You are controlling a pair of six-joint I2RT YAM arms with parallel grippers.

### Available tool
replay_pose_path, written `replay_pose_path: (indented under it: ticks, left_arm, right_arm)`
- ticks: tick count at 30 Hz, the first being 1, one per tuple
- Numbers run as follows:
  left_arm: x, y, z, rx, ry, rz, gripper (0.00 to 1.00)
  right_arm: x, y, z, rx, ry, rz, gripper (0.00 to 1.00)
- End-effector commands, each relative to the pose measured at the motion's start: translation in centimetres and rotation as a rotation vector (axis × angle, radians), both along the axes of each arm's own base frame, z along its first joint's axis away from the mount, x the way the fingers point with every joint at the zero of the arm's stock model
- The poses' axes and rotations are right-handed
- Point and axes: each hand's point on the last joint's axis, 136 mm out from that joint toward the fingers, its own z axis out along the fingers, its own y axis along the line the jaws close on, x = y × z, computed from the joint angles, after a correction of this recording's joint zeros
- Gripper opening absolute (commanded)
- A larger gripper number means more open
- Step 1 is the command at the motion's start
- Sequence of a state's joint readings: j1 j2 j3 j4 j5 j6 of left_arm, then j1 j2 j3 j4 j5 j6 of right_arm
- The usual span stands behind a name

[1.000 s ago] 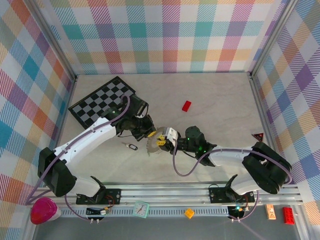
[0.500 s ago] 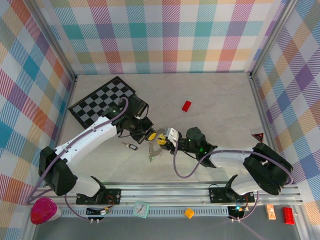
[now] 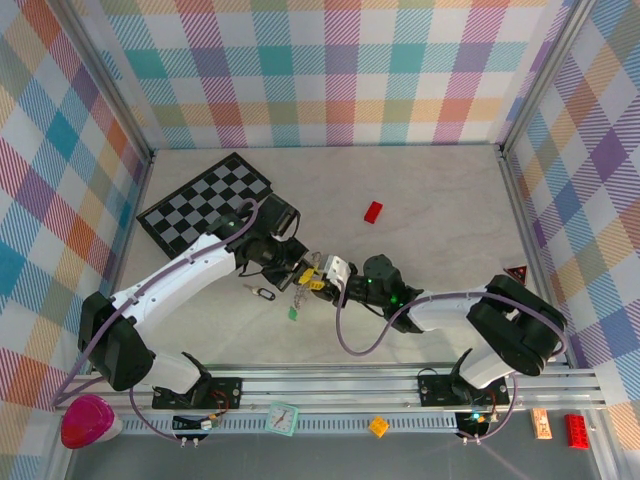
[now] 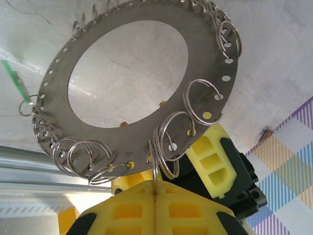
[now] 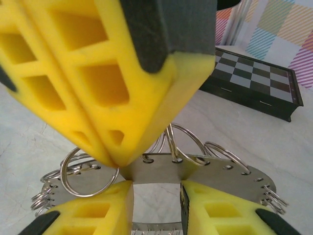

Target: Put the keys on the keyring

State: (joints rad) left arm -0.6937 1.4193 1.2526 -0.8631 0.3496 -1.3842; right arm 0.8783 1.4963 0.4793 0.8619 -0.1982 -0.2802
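The keyring point(image 4: 210, 58) is a flat silvery ring plate edged with several split rings, held up over the table. My left gripper point(image 4: 155, 188) is shut on one of those split rings at the plate's near edge. In the top view the left gripper point(image 3: 299, 268) and right gripper point(image 3: 322, 278) meet at the keyring point(image 3: 308, 276). My right gripper point(image 5: 156, 196) stands open, a finger on each side of a bare gap just below the keyring point(image 5: 156, 169). The green-headed key point(image 4: 12, 78) hangs from a split ring; from above this key point(image 3: 293, 312) dangles below the plate. The black-headed key point(image 3: 262, 293) lies on the table.
A black-and-grey chequerboard point(image 3: 205, 203) lies at the back left, its edge point(image 5: 254, 81) behind the keyring. A small red block point(image 3: 373, 211) sits further back on the marble table point(image 3: 440, 210). Chequered walls close three sides, and a metal rail point(image 3: 330, 385) runs along the near edge.
My right gripper's jaws have spread apart. Both grippers and the keyring have shifted a little. The green-headed key now dangles below the plate.
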Motion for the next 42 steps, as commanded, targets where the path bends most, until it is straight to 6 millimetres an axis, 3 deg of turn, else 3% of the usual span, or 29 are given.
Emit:
replay_pose_path:
  ticks: [1, 10, 15, 23, 32, 42]
  left_arm:
    - [-1.2, 0.2, -0.2, 0.005, 0.039, 0.008, 0.0]
    - [-1.2, 0.4, -0.6, 0.022, 0.045, 0.012, 0.0]
    - [-1.3, 0.6, -0.4, 0.023, 0.04, 0.013, 0.0]
    - [-1.4, 1.3, -0.5, 0.073, 0.003, -0.055, 0.0]
    - [0.9, 3.6, 1.3, 0.367, -0.332, -0.487, 0.0]
    - [0.9, -0.3, -0.4, 0.354, -0.661, -0.977, 0.0]
  right_arm:
    - [-1.3, -0.6, 0.0, -0.033, -0.042, 0.044, 0.32]
    - [-2.8, -1.2, 0.2, -0.034, -0.014, 0.09, 0.3]
    - [-3.0, -1.0, 1.0, -0.009, -0.03, 0.101, 0.29]
    - [-2.3, -2.2, 0.1, -0.064, -0.045, 0.045, 0.31]
    - [1.0, -6.0, 1.7, 0.011, 0.051, -0.2, 0.33]
    - [2.0, -10.2, 2.8, -0.024, 0.137, -0.393, 0.33]
